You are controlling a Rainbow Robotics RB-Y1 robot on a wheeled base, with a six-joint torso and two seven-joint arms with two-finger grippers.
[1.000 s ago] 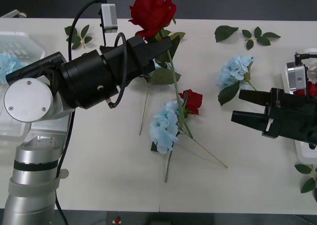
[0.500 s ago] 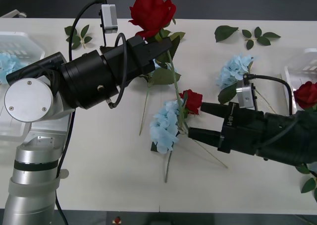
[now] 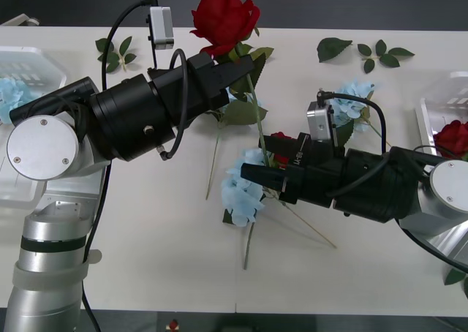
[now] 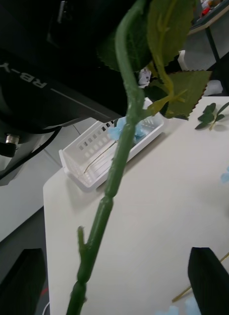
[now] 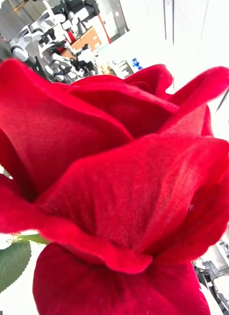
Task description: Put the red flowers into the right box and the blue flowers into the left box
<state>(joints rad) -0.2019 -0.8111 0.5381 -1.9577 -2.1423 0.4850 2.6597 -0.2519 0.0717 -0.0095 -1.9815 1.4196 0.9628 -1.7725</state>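
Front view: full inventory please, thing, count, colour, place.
red roses: 3, deep red; one held up by the left gripper, one at table centre behind the right gripper, one in the right box.
blue flowers: 4, pale blue; one at centre, one right of centre, one partly hidden beneath the left gripper, one in the left box.
leaf sprigs: green, loose; one far left, some far right.
boxes: 2, white; left box, right box.
table: white.
left gripper: black, shut on the stem below the raised rose.
right gripper: black, open, at the centre flowers.

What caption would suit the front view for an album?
Left gripper holds a red rose up by its stem while the open right gripper reaches that stem.
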